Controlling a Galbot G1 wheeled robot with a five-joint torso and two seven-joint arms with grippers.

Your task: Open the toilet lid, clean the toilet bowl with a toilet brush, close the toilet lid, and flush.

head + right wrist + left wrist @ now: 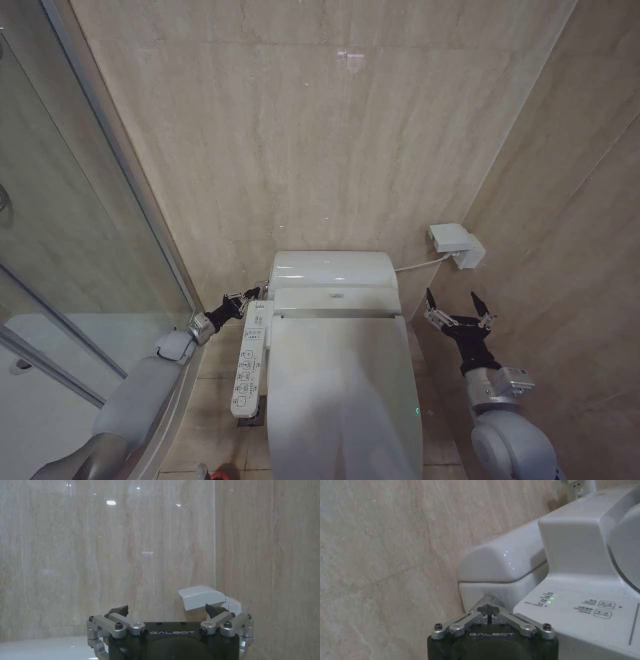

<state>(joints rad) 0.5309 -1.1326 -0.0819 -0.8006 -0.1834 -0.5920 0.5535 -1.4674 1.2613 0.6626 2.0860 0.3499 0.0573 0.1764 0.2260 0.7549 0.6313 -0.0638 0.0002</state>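
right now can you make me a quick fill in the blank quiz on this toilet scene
1. The toilet lid is ____.
2. The left gripper sits at the rear end of the long button ____.
3. The right gripper's fingers are ____.

Missing words: closed; panel; open

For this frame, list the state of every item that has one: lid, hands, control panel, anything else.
toilet lid: closed, flat over the bowl.
left hand: shut, empty, at the toilet's rear left corner by the button panel.
right hand: open, empty, held in the air right of the toilet.
panel indicator lights: lit green.
wall box: mounted, cable running to the toilet.
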